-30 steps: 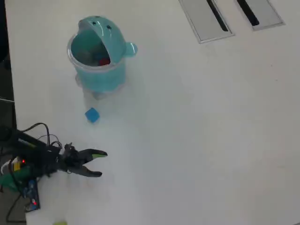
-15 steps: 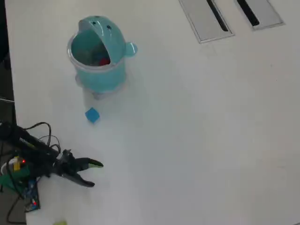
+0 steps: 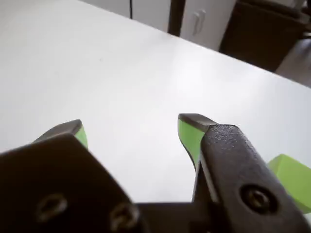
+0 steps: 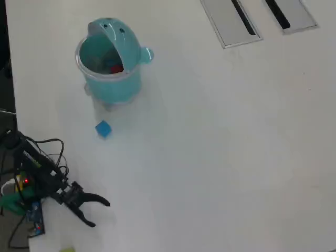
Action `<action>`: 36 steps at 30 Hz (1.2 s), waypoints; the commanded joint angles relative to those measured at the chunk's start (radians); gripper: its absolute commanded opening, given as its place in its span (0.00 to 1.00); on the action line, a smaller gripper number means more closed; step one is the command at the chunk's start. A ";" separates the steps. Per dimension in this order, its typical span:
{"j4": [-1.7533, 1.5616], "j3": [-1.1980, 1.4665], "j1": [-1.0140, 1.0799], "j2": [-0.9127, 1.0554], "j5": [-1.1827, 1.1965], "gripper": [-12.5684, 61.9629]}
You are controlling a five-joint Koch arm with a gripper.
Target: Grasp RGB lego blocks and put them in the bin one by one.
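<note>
While the arm sits low at the left edge of the white table [image 4: 220, 147] in the overhead view, its gripper [image 4: 101, 212] is spread apart and holds nothing; the two dark jaws point toward the lower right, and only bare table surface lies between them. The wrist view shows the same gripper [image 3: 131, 132] with its green-padded tips well apart over the plain white top. The blue lego block [image 4: 103, 128] lies on the table, near the bin [image 4: 110, 86] and just below it in the overhead view, well apart from the gripper. The bin stands upright in the upper left part of the table, its domed lid tipped back, and something red [image 4: 116, 68] shows inside it, which seems to be the red block. Nothing stands between the gripper and the blue block. Two grey slotted panels [image 4: 231, 23] are set into the table at the top right, far from everything else. Black cables [image 4: 42, 149] and a small circuit board [image 4: 34, 214] gather around the base of the arm at the left edge.
</note>
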 commanded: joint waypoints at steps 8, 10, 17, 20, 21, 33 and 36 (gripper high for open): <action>0.235 -0.173 0.161 0.051 0.014 0.63; 0.253 -0.181 0.181 0.046 0.023 0.63; 0.307 -0.249 0.293 -0.051 0.058 0.61; 0.305 -0.328 0.345 -0.179 0.058 0.61; 0.305 -0.357 0.362 -0.216 0.058 0.61; 0.485 -0.741 0.495 -0.578 0.057 0.61; 0.543 -0.755 0.525 -0.597 0.057 0.61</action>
